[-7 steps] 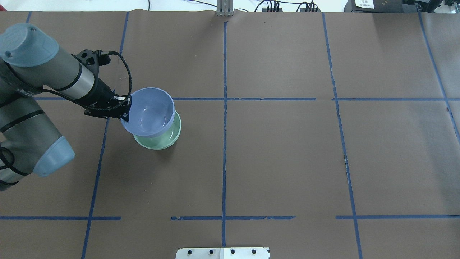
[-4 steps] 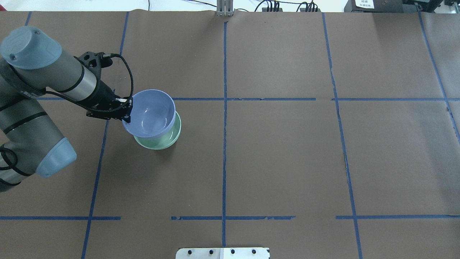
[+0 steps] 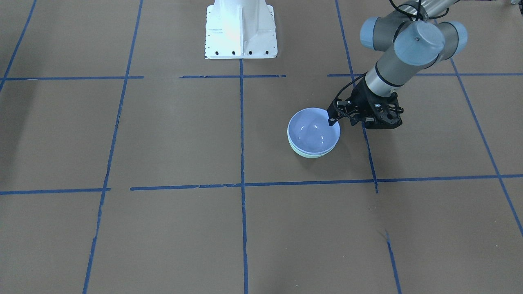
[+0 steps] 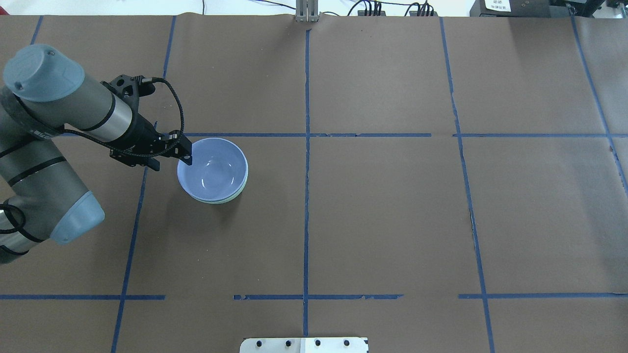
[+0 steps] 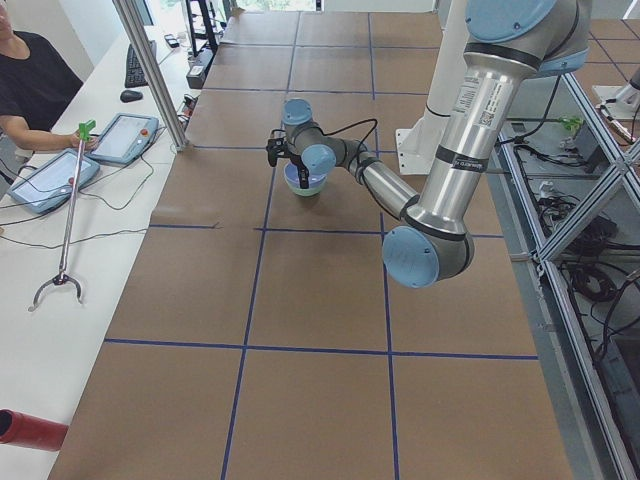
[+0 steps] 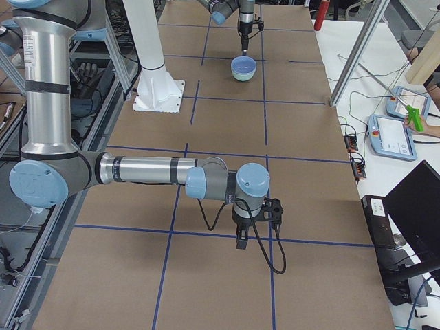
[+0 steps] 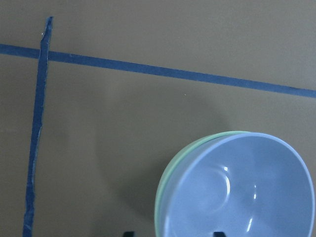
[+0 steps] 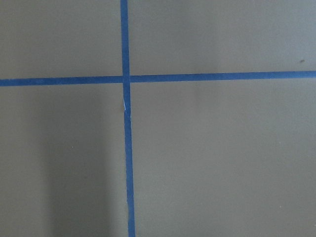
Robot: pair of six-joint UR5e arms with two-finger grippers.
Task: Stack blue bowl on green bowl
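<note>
Left pincer (image 4: 171, 163) spread astride blue bowl (image 4: 216, 169), nested in green bowl (image 3: 312, 155)

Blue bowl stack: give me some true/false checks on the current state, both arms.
1. The blue bowl sits nested inside the green bowl. True.
2. The green bowl lies upside down. False: it stands upright under the blue bowl, only its rim showing.
3. The left gripper is at the blue bowl's rim. True.
4. Its fingers are pressed together. False: the left wrist view shows them apart, straddling the rim.
5. The right gripper holds the green bowl. False: it hangs over the table, far from both bowls.
</note>
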